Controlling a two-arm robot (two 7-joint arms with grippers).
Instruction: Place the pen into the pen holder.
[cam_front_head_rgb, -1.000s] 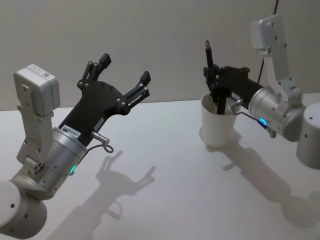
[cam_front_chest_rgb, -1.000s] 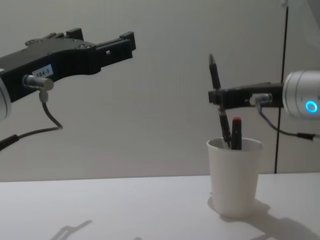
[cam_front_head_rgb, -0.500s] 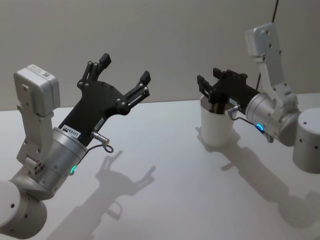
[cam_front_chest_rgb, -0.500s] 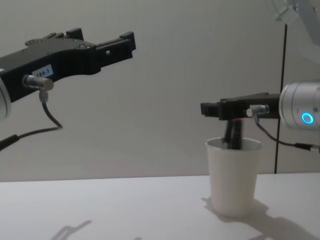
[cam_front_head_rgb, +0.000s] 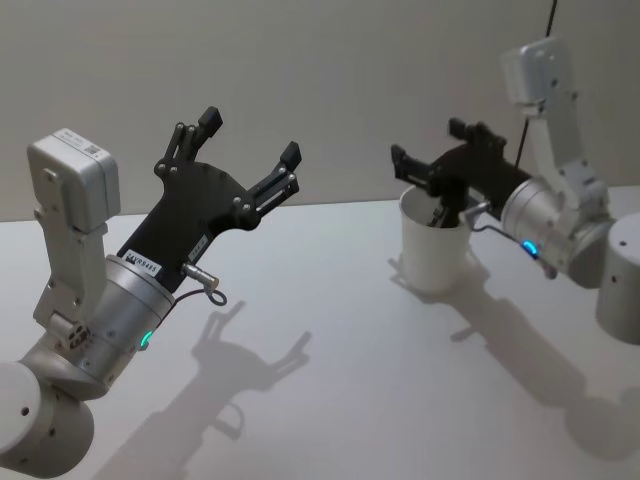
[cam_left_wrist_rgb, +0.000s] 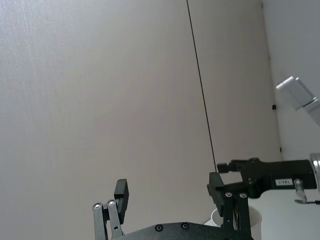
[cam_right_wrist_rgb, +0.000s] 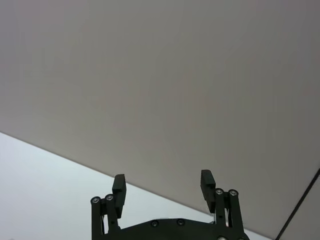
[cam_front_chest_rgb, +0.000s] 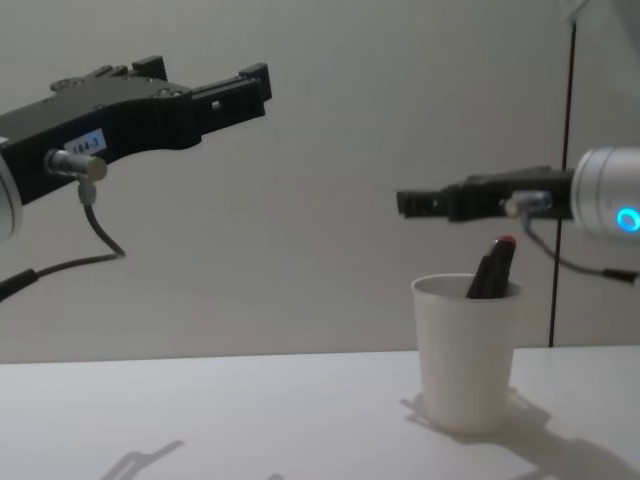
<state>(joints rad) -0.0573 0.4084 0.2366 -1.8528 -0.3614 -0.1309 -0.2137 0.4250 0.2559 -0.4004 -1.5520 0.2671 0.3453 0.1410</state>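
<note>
- The cup (cam_front_head_rgb: 433, 249) is seen standing upright on the white table (cam_front_head_rgb: 330, 400), right of centre in the head view and at the lower right of the chest view (cam_front_chest_rgb: 465, 355).
- A dark pen (cam_front_chest_rgb: 492, 270) with a red tip is seen leaning inside the cup, its top poking above the rim in the chest view; in the head view only a dark shape (cam_front_head_rgb: 440, 213) is made out inside the cup.
- The right gripper (cam_front_head_rgb: 432, 152) is held just above the cup's rim, in the upper right of the head view; its fingers are spread wide apart and nothing is held between them, as is shown in the right wrist view (cam_right_wrist_rgb: 162, 186).
- The left gripper (cam_front_head_rgb: 250, 135) is raised in the upper left of the head view, well apart from the cup; its fingers are spread wide and nothing is gripped.
</note>
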